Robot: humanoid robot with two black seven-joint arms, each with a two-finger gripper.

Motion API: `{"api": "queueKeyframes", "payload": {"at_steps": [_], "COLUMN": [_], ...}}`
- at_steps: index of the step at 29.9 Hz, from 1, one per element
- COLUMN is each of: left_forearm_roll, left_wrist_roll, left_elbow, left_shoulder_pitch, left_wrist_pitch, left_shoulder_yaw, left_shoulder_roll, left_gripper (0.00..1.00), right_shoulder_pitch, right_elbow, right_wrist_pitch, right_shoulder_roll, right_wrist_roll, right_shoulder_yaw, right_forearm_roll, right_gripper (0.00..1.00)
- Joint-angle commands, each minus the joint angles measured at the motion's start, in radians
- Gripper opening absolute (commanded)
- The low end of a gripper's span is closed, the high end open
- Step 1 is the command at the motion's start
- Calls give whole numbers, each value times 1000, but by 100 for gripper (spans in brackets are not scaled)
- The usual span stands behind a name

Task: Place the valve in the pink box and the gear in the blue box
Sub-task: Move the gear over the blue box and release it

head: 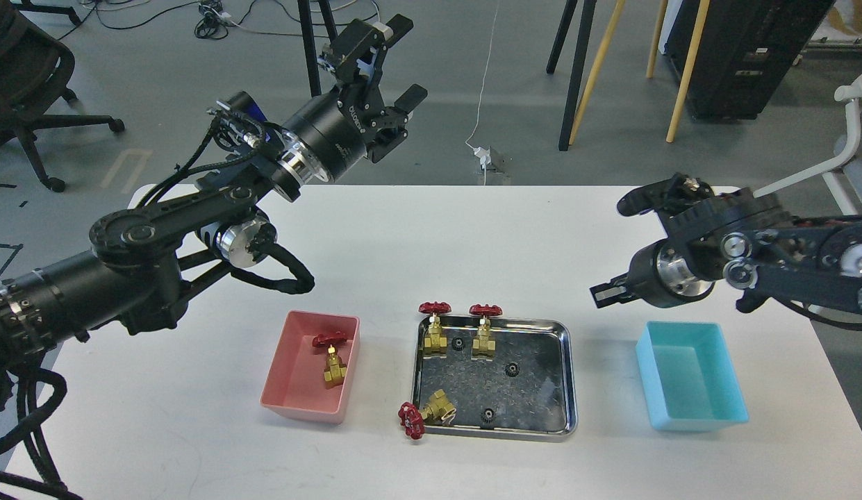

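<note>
The left gripper is raised above the table's far edge at 11 o'clock, fingers spread wide and holding nothing. The right gripper hangs at 3 o'clock above the table, short of the blue box; its fingers cannot be told apart. One valve lies in the pink box. Three valves remain at the tray: two upright at its 12 o'clock rim, one tipped over its 7 o'clock corner. Three gears are visible in the tray.
</note>
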State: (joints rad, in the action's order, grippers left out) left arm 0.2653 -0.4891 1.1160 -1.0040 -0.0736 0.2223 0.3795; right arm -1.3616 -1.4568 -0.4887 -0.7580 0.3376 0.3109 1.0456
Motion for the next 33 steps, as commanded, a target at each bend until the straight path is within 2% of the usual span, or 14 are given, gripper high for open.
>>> {"api": "queueKeyframes", "payload": {"at_steps": [1, 7, 16, 18, 21, 27, 29, 33], "left_forearm_roll": [0, 0, 0, 2, 0, 0, 0, 0], "left_wrist_roll": [0, 0, 0, 0, 0, 0, 0, 0], "left_elbow": [1, 5, 5, 5, 5, 5, 5, 5], "left_shoulder_pitch": [11, 18, 18, 18, 19, 22, 22, 22], "left_wrist_pitch": [0, 0, 0, 0, 0, 0, -2, -5], "left_shoulder_yaw": [0, 0, 0, 0, 0, 0, 0, 2], "left_shoulder_roll": [-1, -10, -28, -28, -28, -28, -28, -22], "left_gripper": [99, 99, 99, 99, 99, 99, 99, 99], "right_shoulder_pitch": [27, 156, 187, 190, 193, 219, 223, 230], "right_elbow": [-74, -180, -177, -177, -175, -171, -171, -148], "right_wrist_pitch": [0, 0, 0, 0, 0, 0, 0, 0], "right_shoulder_roll": [-164, -336, -337, -328, -322, -307, -307, -307], "right_wrist_roll": [11, 14, 9, 6, 3, -2, -3, -20], "right_shoulder_yaw": [0, -15, -73, -75, -75, -84, -102, -182], "right_forearm_roll": [34, 53, 50, 48, 48, 40, 36, -10], "right_gripper": [13, 14, 16, 19, 37, 51, 59, 63]}}
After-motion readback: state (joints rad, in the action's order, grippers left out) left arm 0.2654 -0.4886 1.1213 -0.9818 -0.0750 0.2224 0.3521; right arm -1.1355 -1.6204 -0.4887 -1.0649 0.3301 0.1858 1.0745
